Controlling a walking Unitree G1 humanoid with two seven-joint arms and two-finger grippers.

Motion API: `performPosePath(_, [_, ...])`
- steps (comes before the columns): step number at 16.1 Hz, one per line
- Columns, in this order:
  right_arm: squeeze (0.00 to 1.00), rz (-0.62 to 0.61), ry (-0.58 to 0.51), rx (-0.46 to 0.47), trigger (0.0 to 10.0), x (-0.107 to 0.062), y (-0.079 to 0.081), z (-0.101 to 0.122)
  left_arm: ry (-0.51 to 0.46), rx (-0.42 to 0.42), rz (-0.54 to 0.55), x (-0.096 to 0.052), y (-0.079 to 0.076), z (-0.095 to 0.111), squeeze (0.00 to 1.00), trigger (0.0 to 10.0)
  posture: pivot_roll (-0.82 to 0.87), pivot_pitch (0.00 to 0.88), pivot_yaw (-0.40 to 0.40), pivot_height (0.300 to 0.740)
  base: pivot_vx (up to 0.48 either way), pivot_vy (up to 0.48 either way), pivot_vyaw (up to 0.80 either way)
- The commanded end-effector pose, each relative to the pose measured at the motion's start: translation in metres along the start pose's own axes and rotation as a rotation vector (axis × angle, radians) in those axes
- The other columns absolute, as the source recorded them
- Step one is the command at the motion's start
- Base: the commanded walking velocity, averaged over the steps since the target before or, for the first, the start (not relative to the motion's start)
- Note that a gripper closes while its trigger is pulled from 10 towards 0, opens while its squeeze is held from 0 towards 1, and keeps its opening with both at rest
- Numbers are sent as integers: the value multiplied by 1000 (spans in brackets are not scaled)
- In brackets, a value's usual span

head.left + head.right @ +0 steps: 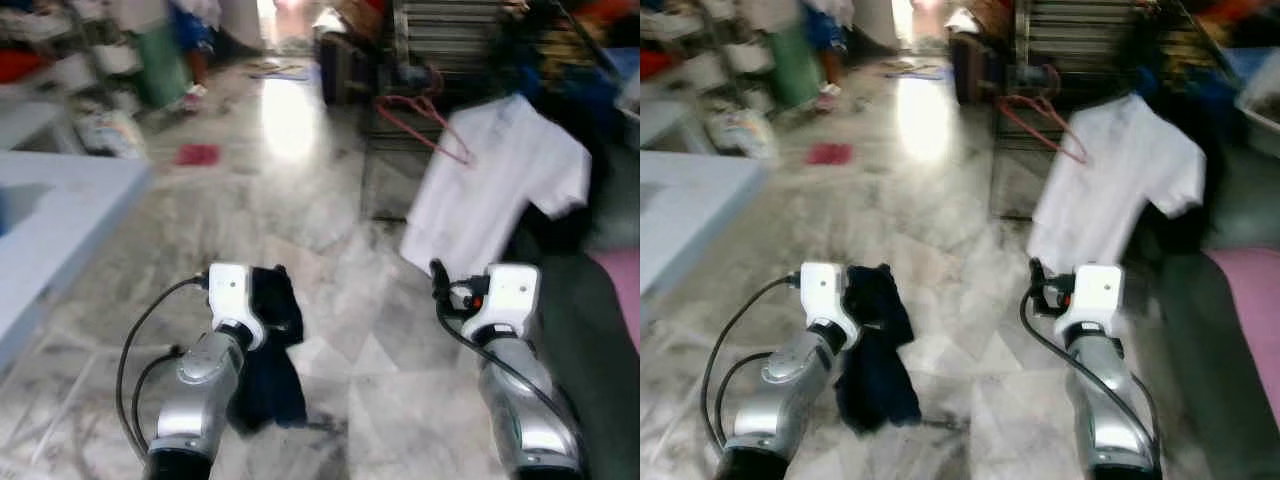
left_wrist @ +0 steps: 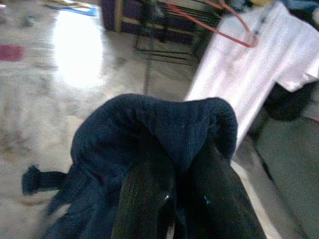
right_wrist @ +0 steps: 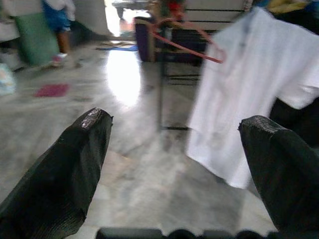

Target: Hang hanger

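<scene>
Now my left gripper [image 2: 174, 199] is clamped on a soft dark cloth [image 2: 149, 129]; my right gripper [image 3: 174, 169] gapes empty. Ahead, the red hanger [image 1: 425, 120] looks light, stiff; I'd take its hook.

Both head views look forward and down over the marble floor [image 1: 300, 230], while each close wrist view faces ahead, sharing the white shirt [image 3: 249, 89].

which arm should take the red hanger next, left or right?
Right, probably. The right gripper is open and empty, on the same side as the red hanger and white shirt ahead. The left gripper is shut on a dark cloth, so it is occupied.
</scene>
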State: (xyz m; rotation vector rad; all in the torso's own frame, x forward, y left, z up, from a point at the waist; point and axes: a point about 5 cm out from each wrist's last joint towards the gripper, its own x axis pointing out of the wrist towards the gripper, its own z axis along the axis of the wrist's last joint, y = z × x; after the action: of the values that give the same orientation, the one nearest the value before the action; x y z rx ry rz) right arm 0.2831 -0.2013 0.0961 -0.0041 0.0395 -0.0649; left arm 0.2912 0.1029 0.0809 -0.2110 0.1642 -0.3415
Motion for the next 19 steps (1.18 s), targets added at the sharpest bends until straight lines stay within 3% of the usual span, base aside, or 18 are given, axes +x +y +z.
performPosePath(1, [0,11,-15,9,10000,2,5,4,-52,29,-5,-3,2,8,0,10000,-31,0,20,740,0,0,0])
performPosePath(6, [0,53,13,8,10000,-1,14,-2,-77,59,56,-16,14,5,0,10000,11,0,-26,740,0,0,0])
performPosePath(10, [0,143,23,-21,10000,10,26,2,-107,39,144,-30,20,1,0,10000,59,0,-94,740,0,0,0])
performPosePath(13, [0,152,23,-26,10000,15,27,4,-113,51,146,-32,21,1,0,10000,78,0,-113,740,0,0,0])
performPosePath(17, [0,209,6,-27,10000,23,51,4,-142,108,159,-26,35,15,0,10000,99,0,-109,740,0,0,0])
performPosePath(19, [0,209,0,-14,10000,21,55,4,-161,114,176,-27,38,20,0,10000,99,0,-105,740,0,0,0])
